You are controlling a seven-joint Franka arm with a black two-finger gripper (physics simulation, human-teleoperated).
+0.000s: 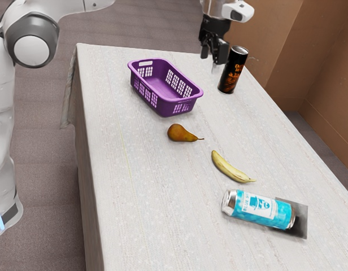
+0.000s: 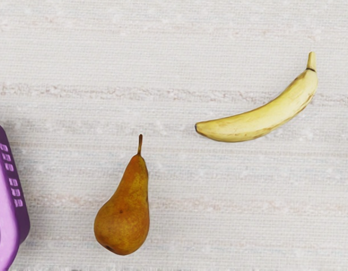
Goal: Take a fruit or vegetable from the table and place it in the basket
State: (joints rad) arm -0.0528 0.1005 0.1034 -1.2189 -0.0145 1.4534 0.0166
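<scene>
High above the table, my gripper [image 1: 213, 58] hangs in the exterior view beyond the purple basket [image 1: 175, 107], its fingers apart with nothing held between them. A brown-orange pear [image 1: 181, 133] lies on its side close to the basket. Farther from the basket lies a yellow banana [image 1: 228, 167]. The wrist view looks down on the pear [image 2: 124, 214], whose stem points away from its round end, and on the curved banana [image 2: 264, 117]. Part of the basket [image 2: 14, 212] shows beside the pear.
A dark can [image 1: 233, 70] stands upright near the table's far edge, close to my gripper in the exterior view. A blue and white can [image 1: 259, 209] lies on its side past the banana, over a dark flat patch [image 1: 301, 219]. Pale cloth covers the table [image 1: 140, 209].
</scene>
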